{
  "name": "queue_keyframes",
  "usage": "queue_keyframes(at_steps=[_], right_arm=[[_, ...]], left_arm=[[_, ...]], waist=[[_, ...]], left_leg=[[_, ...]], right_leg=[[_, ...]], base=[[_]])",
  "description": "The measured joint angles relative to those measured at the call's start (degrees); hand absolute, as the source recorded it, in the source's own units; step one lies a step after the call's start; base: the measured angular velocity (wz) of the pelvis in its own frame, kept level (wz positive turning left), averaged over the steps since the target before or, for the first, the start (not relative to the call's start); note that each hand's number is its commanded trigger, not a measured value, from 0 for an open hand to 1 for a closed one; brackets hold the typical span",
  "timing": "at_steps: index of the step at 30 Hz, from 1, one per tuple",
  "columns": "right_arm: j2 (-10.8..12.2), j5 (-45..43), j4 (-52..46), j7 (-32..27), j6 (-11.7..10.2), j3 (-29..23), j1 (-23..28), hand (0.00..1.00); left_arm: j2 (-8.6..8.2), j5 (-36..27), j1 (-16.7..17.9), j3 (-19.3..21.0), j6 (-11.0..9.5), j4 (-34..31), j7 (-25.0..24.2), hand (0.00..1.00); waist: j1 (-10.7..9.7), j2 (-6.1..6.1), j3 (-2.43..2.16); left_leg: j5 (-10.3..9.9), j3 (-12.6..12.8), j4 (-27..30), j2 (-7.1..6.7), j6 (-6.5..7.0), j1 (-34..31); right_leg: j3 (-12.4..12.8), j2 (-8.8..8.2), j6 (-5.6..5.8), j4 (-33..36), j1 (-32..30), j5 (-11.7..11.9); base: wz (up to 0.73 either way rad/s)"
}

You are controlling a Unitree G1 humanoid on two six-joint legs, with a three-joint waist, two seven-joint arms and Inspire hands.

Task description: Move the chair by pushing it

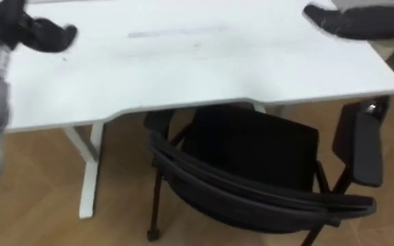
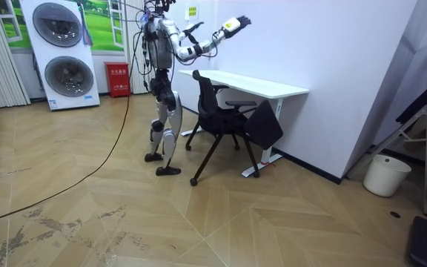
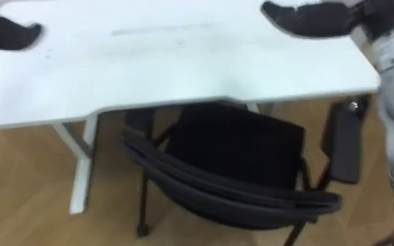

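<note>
Black mesh-backed office chair (image 1: 252,171) is being shown part-tucked under the white rectangular desk (image 1: 183,61); both hands, left hand (image 1: 46,34) and right hand (image 1: 347,24), are being held raised, spread and touching nothing; whether a push is pending cannot be told.

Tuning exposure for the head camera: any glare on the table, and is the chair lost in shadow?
Left eye view: the table is evenly bright, with no hot spot; the chair is dark, its seat shaded under the tabletop. Room view: soft even light, and the chair stands out against the pale wall.
</note>
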Motion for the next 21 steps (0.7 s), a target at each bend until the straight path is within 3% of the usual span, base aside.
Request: queue_keyframes(at_steps=[2, 4, 6, 9, 11, 14, 15, 16, 18, 19, 21], right_arm=[[-0.5, 3.8, 0.0, -4.3, 0.4, -5.3, 2.5, 0.0], [-1.1, 6.9, 0.7, -8.2, 0.1, -9.5, 4.0, 0.0], [-1.1, 9.9, 2.4, -13.8, -0.1, -13.9, 6.0, 0.0], [-1.1, 14.0, 2.7, -21.0, 1.9, -18.7, 9.7, 0.0], [-1.1, 15.5, 3.2, -25.5, 2.5, -20.9, 11.9, 0.0], [-0.9, 17.8, 5.1, -32.6, 4.0, -23.7, 16.3, 0.0], [-0.3, 18.9, 6.1, -34.8, 4.7, -23.7, 17.8, 0.0], [0.5, 19.5, 6.7, -35.6, 4.8, -23.7, 18.8, 0.0], [5.4, 23.2, 8.0, -37.9, 6.0, -23.4, 23.4, 0.0], [6.7, 24.3, 8.9, -38.3, 6.2, -23.1, 24.4, 0.0], [12.0, 29.9, 13.9, -39.2, 7.2, -19.5, 27.7, 0.0]], left_arm=[[-0.01, -0.3, 1.9, 4.1, -0.1, 0.1, 5.5, 0.0], [-0.02, -2.3, 4.3, 7.4, -0.2, 0.1, 11.6, 0.0], [-0.42, -2.5, 9.0, 10.4, -0.2, 0.2, 17.4, 0.0], [-0.64, -5.4, 13.2, 13.4, 0.0, 1.0, 22.0, 0.0], [-0.91, -8.2, 15.8, 15.2, 0.0, 2.8, 25.6, 0.0], [-2.64, -11.8, 19.1, 16.8, 1.0, 5.5, 30.4, 0.0], [-3.95, -13.2, 20.4, 16.7, 1.6, 6.6, 32.1, 0.0], [-4.68, -14.0, 21.0, 16.5, 1.8, 7.1, 32.7, 0.0], [-7.67, -17.8, 23.9, 15.1, 2.5, 10.2, 34.7, 0.0], [-8.44, -19.1, 24.6, 14.6, 2.7, 11.3, 35.2, 0.0], [-11.88, -22.2, 26.5, 11.4, 3.8, 17.0, 36.5, 0.0]], waist=[[-0.4, 0.07, -0.01], [-1.2, 0.06, 0.01], [-1.8, -0.3, -0.02], [-1.8, -0.09, 0.03], [-1.7, 0.28, -0.26], [-1.7, 0.66, -0.24], [-1.7, 0.73, -0.03], [-1.7, 0.81, -0.2], [-1.6, 0.97, -0.27], [-1.6, 1.02, -0.3], [-1.3, 1.18, -0.24]], left_leg=[[-0.1, 2.7, -0.6, 0.34, 0.1, 1.1], [-0.3, 3.2, -1.1, 0.15, 0.49, 1.8], [-1.0, 5.2, -1.2, 0.04, 1.33, 2.6], [-1.8, 6.1, -0.9, -0.04, 1.81, 2.7], [-2.2, 6.4, -0.7, -0.21, 2.12, 2.8], [-2.7, 6.7, 0.1, -0.47, 2.37, 3.3], [-2.7, 6.9, 0.0, -0.53, 2.47, 3.6], [-2.8, 7.0, 0.0, -0.53, 2.5, 3.7], [-2.8, 7.0, 0.0, -0.56, 2.53, 3.6], [-2.8, 7.0, 0.0, -0.56, 2.55, 3.6], [-3.0, 7.3, 0.0, -0.48, 2.58, 3.6]], right_leg=[[0.7, 0.37, 0.04, -0.3, 0.6, 0.0], [1.5, 0.78, 0.17, -0.3, 0.7, -0.1], [3.5, 1.11, 0.36, -0.5, 0.8, -0.7], [4.5, 1.39, 1.59, -0.3, 0.5, -1.4], [4.8, 1.33, 1.81, -0.3, 0.9, -1.2], [5.2, 1.21, 2.15, -0.2, 1.6, -1.0], [5.4, 1.15, 2.24, -0.2, 1.8, -1.0], [5.4, 1.13, 2.26, -0.2, 1.9, -1.0], [5.4, 1.11, 2.29, -0.2, 1.9, -1.0], [5.5, 1.12, 2.29, -0.2, 1.9, -1.0], [5.9, 1.25, 2.3, -0.1, 1.7, -1.0]], base=[[-0.16], [-0.1], [-0.13], [-0.1], [-0.11], [-0.06], [-0.05], [-0.04], [0.0], [-0.04], [-0.07]])
